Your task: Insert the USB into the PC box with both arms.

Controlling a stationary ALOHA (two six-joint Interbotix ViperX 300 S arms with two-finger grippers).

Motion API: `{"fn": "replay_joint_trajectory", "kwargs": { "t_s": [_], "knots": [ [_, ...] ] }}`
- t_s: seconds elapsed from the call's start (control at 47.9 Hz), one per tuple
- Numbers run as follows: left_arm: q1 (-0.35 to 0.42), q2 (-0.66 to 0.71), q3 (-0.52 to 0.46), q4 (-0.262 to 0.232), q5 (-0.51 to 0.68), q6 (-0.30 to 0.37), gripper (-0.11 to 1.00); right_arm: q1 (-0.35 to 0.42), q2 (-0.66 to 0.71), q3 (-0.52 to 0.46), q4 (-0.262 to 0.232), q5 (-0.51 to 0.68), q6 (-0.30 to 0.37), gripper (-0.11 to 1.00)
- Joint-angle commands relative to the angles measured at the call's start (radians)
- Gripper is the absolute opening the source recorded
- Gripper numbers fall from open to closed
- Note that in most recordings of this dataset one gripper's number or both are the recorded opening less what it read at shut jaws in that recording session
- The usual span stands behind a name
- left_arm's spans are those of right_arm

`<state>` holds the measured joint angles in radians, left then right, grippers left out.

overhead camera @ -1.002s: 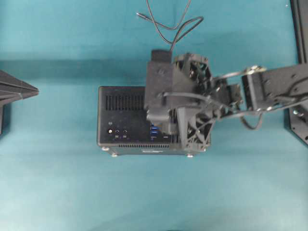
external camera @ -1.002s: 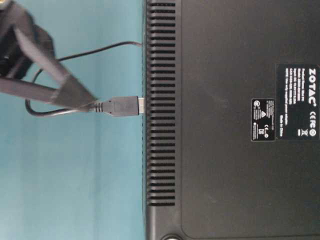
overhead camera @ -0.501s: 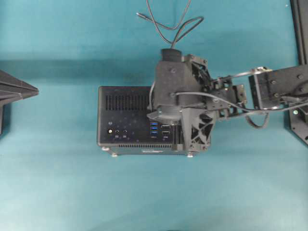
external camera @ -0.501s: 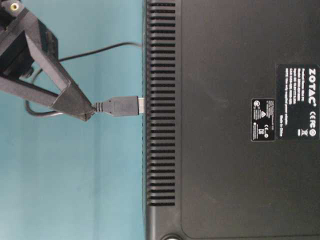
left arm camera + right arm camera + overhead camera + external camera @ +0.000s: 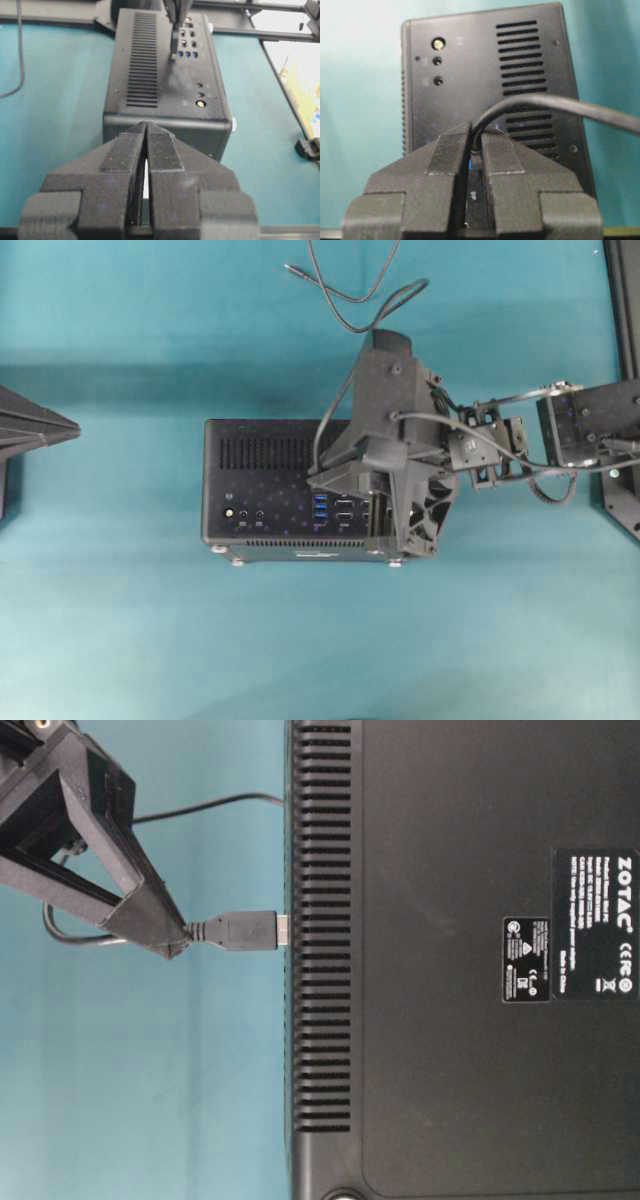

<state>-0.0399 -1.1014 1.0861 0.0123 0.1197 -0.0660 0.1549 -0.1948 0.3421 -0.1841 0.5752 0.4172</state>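
Two black robot grippers work on a teal table. One, the right gripper [image 5: 178,942], has its jaws pinched nearly shut on the cable just behind the USB [image 5: 243,930], whose metal tip sits in the PC box [image 5: 460,960]. Opposite, the left gripper [image 5: 145,131] rests closed and empty, near the box's end.

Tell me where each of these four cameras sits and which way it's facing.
Overhead: above, facing down on the PC box, right gripper over it.
Table-level: low, facing the box's labelled side, USB at the vents.
Left wrist: behind the shut left gripper, facing the box.
Right wrist: behind jaws pinching the cable.
All show the box.
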Motion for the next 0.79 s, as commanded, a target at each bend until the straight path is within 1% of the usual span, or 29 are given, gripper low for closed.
{"fn": "replay_joint_trajectory", "kwargs": {
  "t_s": [0.0,0.23,0.564,0.689,0.773],
  "knots": [
    [-0.002,0.006,-0.012,0.002,-0.006,-0.002,0.00,0.011,-0.017,-0.006,0.017,-0.005,0.009,0.10],
    [-0.002,0.006,-0.011,0.002,-0.006,-0.002,0.00,0.015,-0.017,0.005,0.025,0.006,0.011,0.10],
    [-0.002,0.006,-0.012,0.003,-0.006,-0.002,0.00,-0.043,-0.014,0.031,0.006,-0.011,0.006,0.09],
    [-0.002,0.006,-0.015,0.002,-0.006,-0.002,0.00,-0.031,-0.014,0.032,0.012,-0.015,0.009,0.09],
    [-0.002,0.006,-0.014,0.002,-0.006,-0.002,0.00,-0.006,-0.014,0.031,0.018,-0.014,0.011,0.09]
  ]
}}
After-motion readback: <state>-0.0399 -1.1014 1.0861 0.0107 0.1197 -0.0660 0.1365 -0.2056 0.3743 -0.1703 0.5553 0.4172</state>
